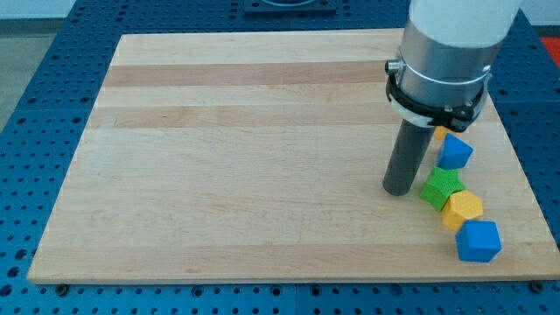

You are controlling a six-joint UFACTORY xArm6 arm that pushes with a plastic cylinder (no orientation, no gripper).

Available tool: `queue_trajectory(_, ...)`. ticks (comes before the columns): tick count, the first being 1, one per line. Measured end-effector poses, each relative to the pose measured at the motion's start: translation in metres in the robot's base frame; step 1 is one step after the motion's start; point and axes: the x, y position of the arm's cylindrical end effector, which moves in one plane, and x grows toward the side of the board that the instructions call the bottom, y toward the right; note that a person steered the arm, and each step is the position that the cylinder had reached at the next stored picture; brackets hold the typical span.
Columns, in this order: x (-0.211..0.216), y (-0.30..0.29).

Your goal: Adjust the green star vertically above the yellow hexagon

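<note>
Starting at the view's left: pale, plank-striped wooden surface (pixel 219 131), lying on a blue perforated bench (pixel 52 52). Moving right now to the thick dark rod hanging from the white and grey arm housing (pixel 451 44), with my tip (pixel 400 191) planted on the wood. Just a plain rod end there, closing on nothing and holding nothing.

Just to the right of my tip, at about the same height in the view: the green star-shaped block (pixel 442 187), very close to the rod. Hard to call whether the two touch or a sliver of wood shows between them. Tucked against the star's lower right, so right of my tip and a little toward the view's bottom: the yellow hexagonal block (pixel 462 210). Star to its upper left, then, not straight above it.

Further right and lower again, touching the hexagon: a blue block (pixel 479 241), cube-like from this angle. Right of my tip and toward the view's top: a second blue block (pixel 454 152), angular, shape unclear. Peeking out above that one, half hidden under the arm's collar: a small yellow-orange block (pixel 440 132), shape not readable.
</note>
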Motion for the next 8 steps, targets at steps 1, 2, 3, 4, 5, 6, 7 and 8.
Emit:
queue_trajectory(1, 0.003, 0.0)
queue_trajectory(2, 0.004, 0.0)
queue_trajectory(3, 0.017, 0.0)
queue_trajectory(4, 0.006, 0.0)
queue_trajectory(5, -0.021, 0.006)
queue_trajectory(6, -0.025, 0.011)
queue_trajectory(7, -0.02, 0.011)
queue_trajectory(8, -0.004, 0.011)
